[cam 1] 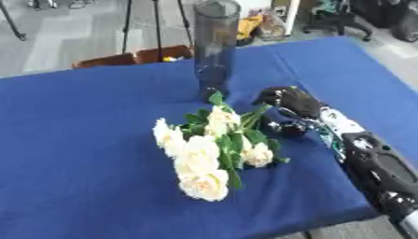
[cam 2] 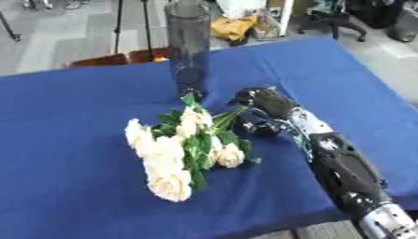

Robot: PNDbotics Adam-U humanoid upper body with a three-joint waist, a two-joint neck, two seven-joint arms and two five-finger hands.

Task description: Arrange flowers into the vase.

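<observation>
A bunch of cream-white roses (cam 1: 200, 154) with green leaves lies on the blue tablecloth (cam 1: 81, 140), blooms toward me and stems pointing to the far right. My right hand (cam 1: 287, 103) reaches in from the lower right, its fingers still mostly open at the stem ends (cam 2: 233, 113). A tall, dark, clear glass vase (cam 1: 215, 46) stands upright just beyond the flowers, a little left of the hand. My left hand shows in neither view.
The table's far edge runs behind the vase, with brown chair backs (cam 1: 130, 58) just past it. A yellow object (cam 2: 231, 25) and black chair legs stand on the floor beyond. The near edge (cam 1: 326, 228) is at the lower right.
</observation>
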